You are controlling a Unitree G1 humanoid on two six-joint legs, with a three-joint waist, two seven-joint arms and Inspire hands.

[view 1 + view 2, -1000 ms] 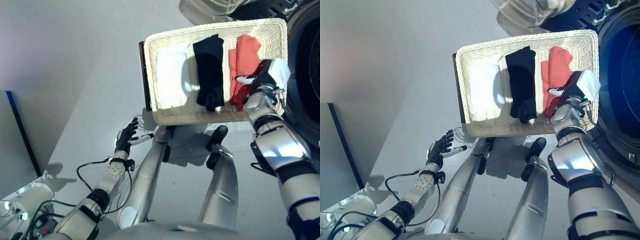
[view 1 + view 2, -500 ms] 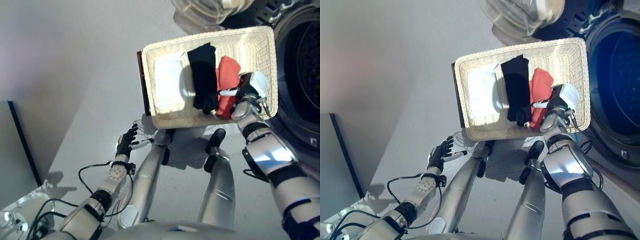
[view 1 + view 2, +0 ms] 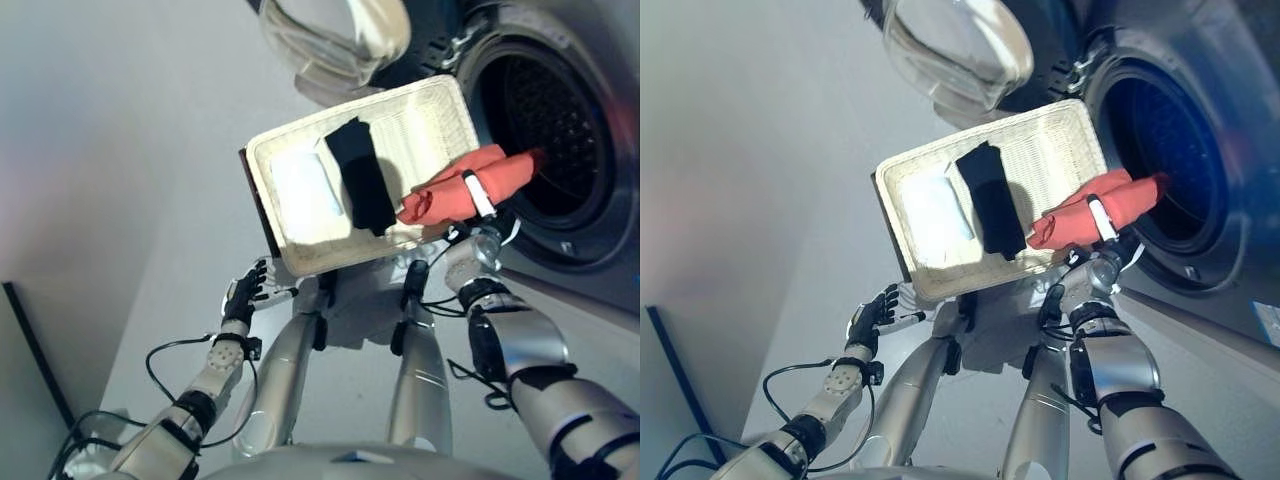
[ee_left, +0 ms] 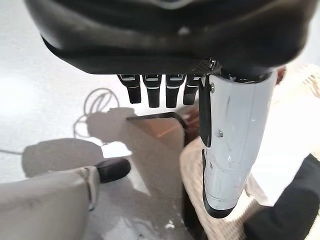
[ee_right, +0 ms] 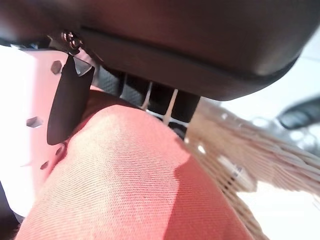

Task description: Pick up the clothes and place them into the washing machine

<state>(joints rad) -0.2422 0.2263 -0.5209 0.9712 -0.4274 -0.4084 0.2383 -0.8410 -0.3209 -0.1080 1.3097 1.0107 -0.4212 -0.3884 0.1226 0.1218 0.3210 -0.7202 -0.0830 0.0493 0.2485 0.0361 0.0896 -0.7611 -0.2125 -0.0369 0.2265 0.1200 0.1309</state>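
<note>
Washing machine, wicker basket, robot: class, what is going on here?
The robot's right hand is curled round a rolled red cloth and holds it above the edge of the cream wicker basket, its far end at the open drum of the dark washing machine. A black garment and a white cloth lie in the basket. The left hand hangs open, idle, beside the basket.

Laundry area: front-loading washing machine [image 3: 560, 150], wicker basket [image 3: 300, 255], clothes.
</note>
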